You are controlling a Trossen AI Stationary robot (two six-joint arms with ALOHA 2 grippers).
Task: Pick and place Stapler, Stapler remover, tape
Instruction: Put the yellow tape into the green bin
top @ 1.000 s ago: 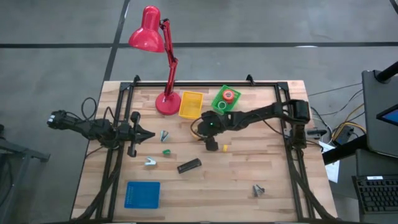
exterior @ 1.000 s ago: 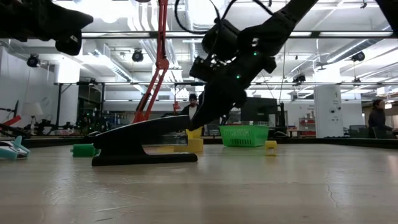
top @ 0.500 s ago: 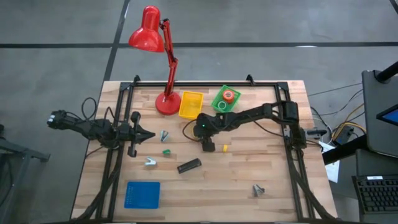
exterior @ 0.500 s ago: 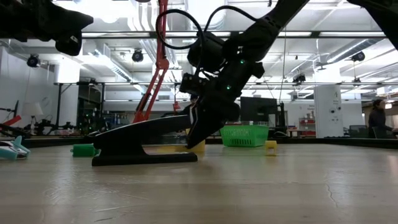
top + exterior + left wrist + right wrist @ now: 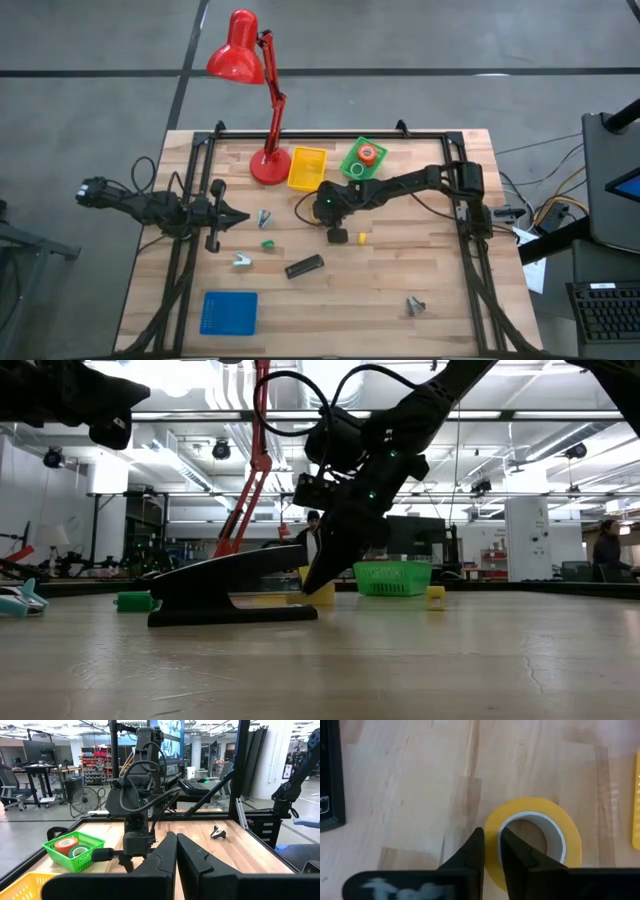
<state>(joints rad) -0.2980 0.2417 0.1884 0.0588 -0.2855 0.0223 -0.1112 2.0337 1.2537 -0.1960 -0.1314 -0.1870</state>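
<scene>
Though no lettering was legible anywhere, the wooden counter [image 5: 400, 270] sat in an open workshop. One black stapler [image 5: 304, 266] lay mid-counter; two tape rolls sat in the green basket [image 5: 362, 160]. The right end effector [image 5: 490, 851] had narrowed on a yellow tape roll [image 5: 535, 842], and the left end effector [image 5: 176, 851] hovered closed.

Even overhead light, soft shadows on the desk [image 5: 400, 290].
Glaring ceiling lights [image 5: 190, 375] in low view, silhouetting the right arm [image 5: 400, 420]; blurred near desk surface; soft-focus own fingers [image 5: 470, 855] in right wrist view.
</scene>
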